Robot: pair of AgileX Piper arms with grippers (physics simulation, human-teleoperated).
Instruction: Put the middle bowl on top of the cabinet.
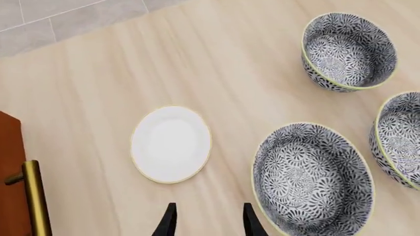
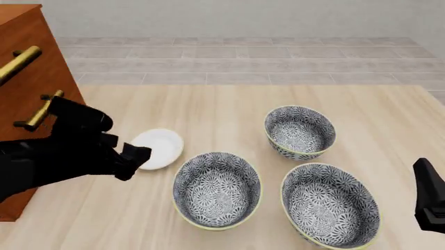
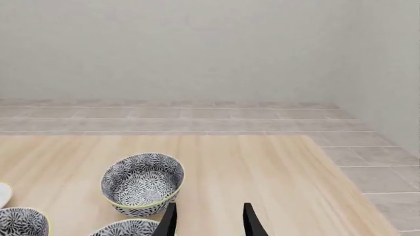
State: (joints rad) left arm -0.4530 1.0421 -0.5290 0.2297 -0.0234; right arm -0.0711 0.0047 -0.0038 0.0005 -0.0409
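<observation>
Three floral bowls stand in a triangle on the table [image 2: 208,109]. Counting from left to right, the middle bowl [image 2: 299,131] [image 1: 349,51] [image 3: 142,183] is the far one. The other two bowls are the near-left one [image 2: 217,190] [image 1: 312,179] and the near-right one [image 2: 330,204] [image 1: 400,137]. The cabinet [image 2: 28,78] [image 1: 10,172] rises at the left edge. My left gripper [image 2: 135,156] [image 1: 208,223] is open and empty, between the cabinet and the near-left bowl. My right gripper [image 3: 208,223] is open and empty at the near right; the front view shows only part of it [image 2: 431,203].
A small white plate [image 2: 158,148] [image 1: 170,143] lies just beyond the left gripper, left of the bowls. Brass handles [image 2: 17,61] stick out of the cabinet's front near the left arm. Tiled floor [image 2: 243,57] lies beyond the table's far edge.
</observation>
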